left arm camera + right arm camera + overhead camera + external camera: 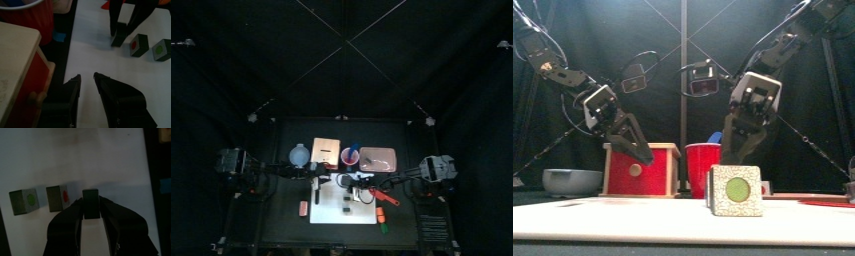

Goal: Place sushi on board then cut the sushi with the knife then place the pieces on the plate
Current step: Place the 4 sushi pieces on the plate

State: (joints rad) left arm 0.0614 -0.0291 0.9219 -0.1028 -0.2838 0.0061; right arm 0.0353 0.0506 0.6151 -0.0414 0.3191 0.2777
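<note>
Right wrist view: right hand (91, 204) tight around sushi piece (91, 194); left hand (87, 78) ajar, empty.

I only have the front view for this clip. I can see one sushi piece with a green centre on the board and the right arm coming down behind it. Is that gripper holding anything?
Observer: Yes. The right wrist view shows the right gripper shut on a dark sushi block at the white cutting board.
Operator: Is the green one the only loose piece?
Observer: No. A piece with a red centre lies beside the green-centred piece, with a gap between them.
Operator: And the left gripper?
Observer: The left gripper is open and empty, next to the wooden box.
</note>
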